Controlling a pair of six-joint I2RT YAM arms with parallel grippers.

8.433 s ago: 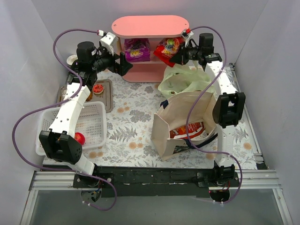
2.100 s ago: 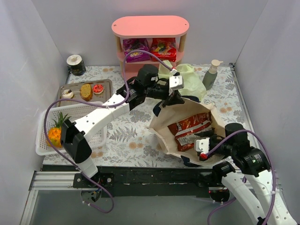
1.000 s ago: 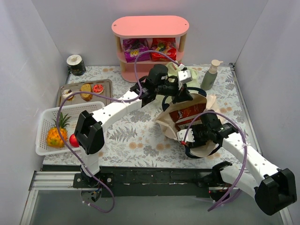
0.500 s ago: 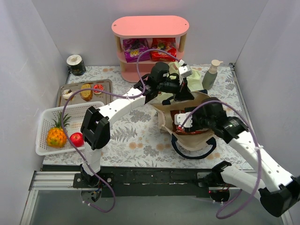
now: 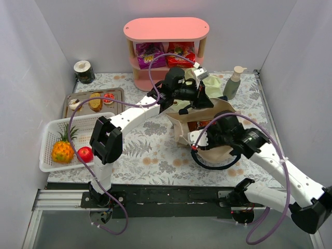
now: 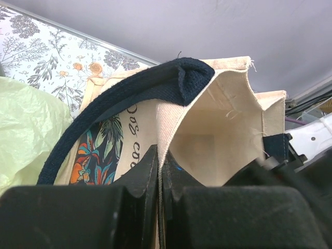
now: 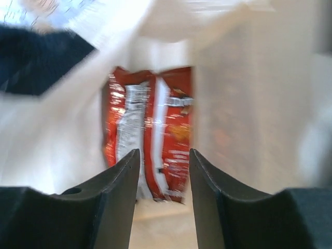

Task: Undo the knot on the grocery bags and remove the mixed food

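Standing by the table, I see the left gripper (image 6: 159, 155) clamped tight on the rim of the beige tote (image 6: 218, 129), the canvas edge pinched between its black fingers, with the tote's navy handle (image 6: 129, 88) arching just above. From overhead, that arm stretches across the table to the tote's far edge (image 5: 228, 104), and the other navy handle (image 5: 212, 166) loops out onto the floral cloth on the near side. The right gripper (image 7: 163, 155) is down in the tote's mouth, its jaws parted with nothing between them; a red snack packet (image 7: 150, 119) lies just beyond the fingertips on the tote's floor, blurred in the wrist view. The pale yellow-green plastic bag (image 5: 212, 83) sits crumpled behind the tote, beside a soap bottle (image 5: 231, 83); I cannot tell the state of its knot. A pineapple (image 5: 62, 151) and a red fruit (image 5: 84, 154) rest in the white mesh basket (image 5: 85, 118), pastries (image 5: 96, 101) sit on the tray (image 5: 116, 106), and purple and red packets (image 5: 148, 54) stand on the pink shelf (image 5: 165, 28).
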